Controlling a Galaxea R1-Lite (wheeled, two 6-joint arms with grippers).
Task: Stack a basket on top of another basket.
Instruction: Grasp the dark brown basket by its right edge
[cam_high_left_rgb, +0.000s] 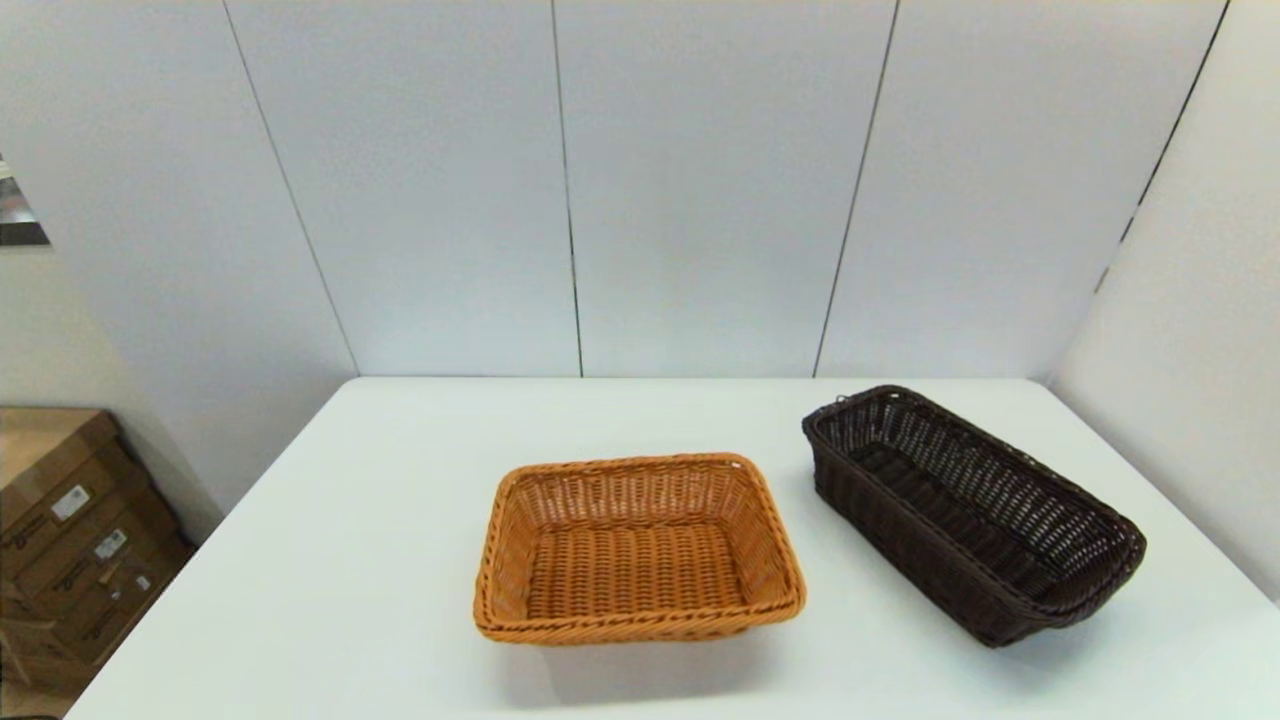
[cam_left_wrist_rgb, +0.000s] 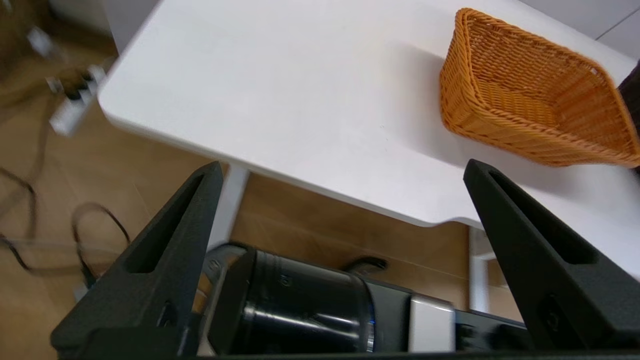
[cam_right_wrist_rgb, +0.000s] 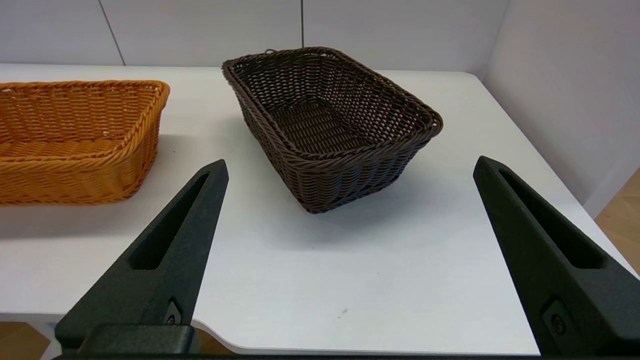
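Clearly nearer the right gripper (cam_right_wrist_rgb: 350, 165), whose jaws are spread, the dark brown wicker basket (cam_high_left_rgb: 970, 515) sits on the desk (cam_high_left_rgb: 350, 560) just right of the orange wicker basket (cam_high_left_rgb: 635, 545), long axis angled away; the left gripper (cam_left_wrist_rgb: 342, 167), jaws spread, hangs off the desk's near-left edge.

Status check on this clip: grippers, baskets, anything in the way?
Left gripper open, low off table edge. Right gripper open, facing dark brown basket. Dark basket and orange basket sit apart, unstacked. Nothing between them.

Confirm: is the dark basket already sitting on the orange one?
No, the dark brown basket sits on the table beside the orange basket, apart from it.
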